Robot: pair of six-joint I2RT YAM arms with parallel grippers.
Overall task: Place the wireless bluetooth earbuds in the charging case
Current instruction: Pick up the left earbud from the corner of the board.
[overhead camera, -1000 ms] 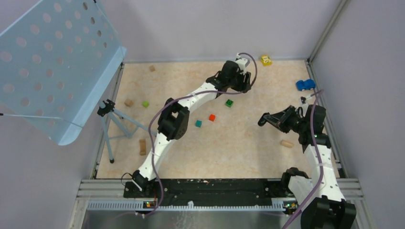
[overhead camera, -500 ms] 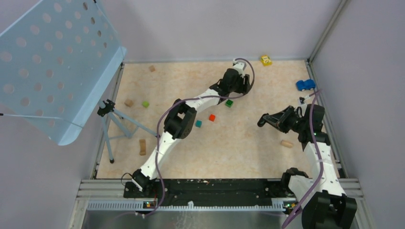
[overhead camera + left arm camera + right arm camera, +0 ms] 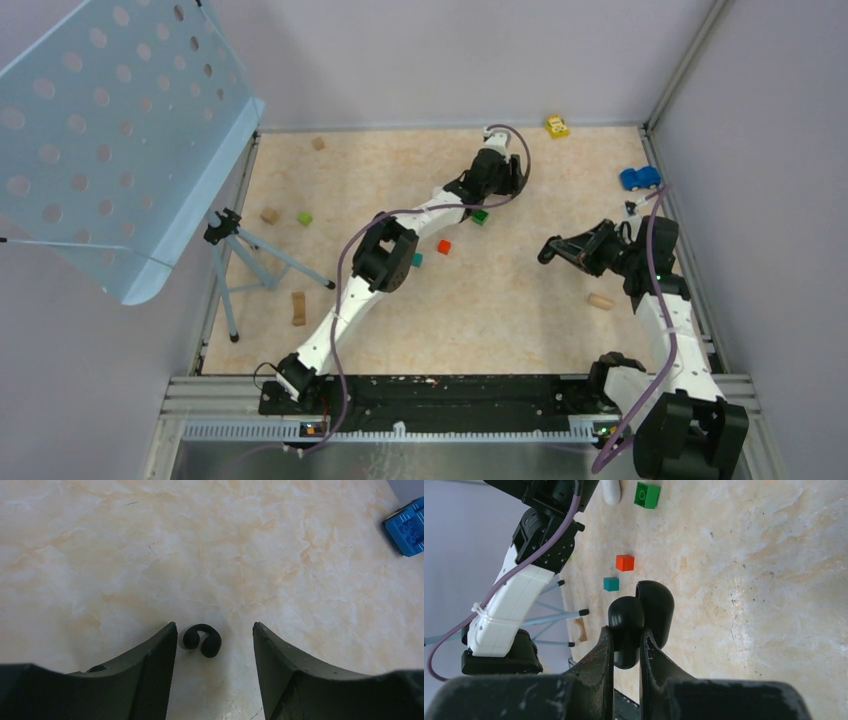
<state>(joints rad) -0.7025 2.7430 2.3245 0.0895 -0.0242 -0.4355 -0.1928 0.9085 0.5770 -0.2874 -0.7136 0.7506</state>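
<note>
A black C-shaped earbud [image 3: 211,645] lies on the marble tabletop. It sits between the open jaws of my left gripper [image 3: 214,626], nearer the left finger and untouched. In the top view the left gripper [image 3: 500,185] is stretched to the far middle and hides the earbud. My right gripper [image 3: 626,630] is shut on a black charging case [image 3: 626,612] whose lid [image 3: 656,605] is open. It holds the case above the table at the right [image 3: 549,253]. No white earbuds can be made out.
A green brick [image 3: 481,216], a red cube [image 3: 444,246] and a teal cube [image 3: 415,259] lie near the left arm. A white rounded object [image 3: 611,492] lies beside the green brick. A blue toy car [image 3: 638,178], a yellow toy [image 3: 557,126] and wooden blocks [image 3: 600,301] are scattered. A tripod [image 3: 240,250] stands left.
My left forearm has shifted to the right and its wrist has come down over the earbud. The right arm with the case has barely moved.
</note>
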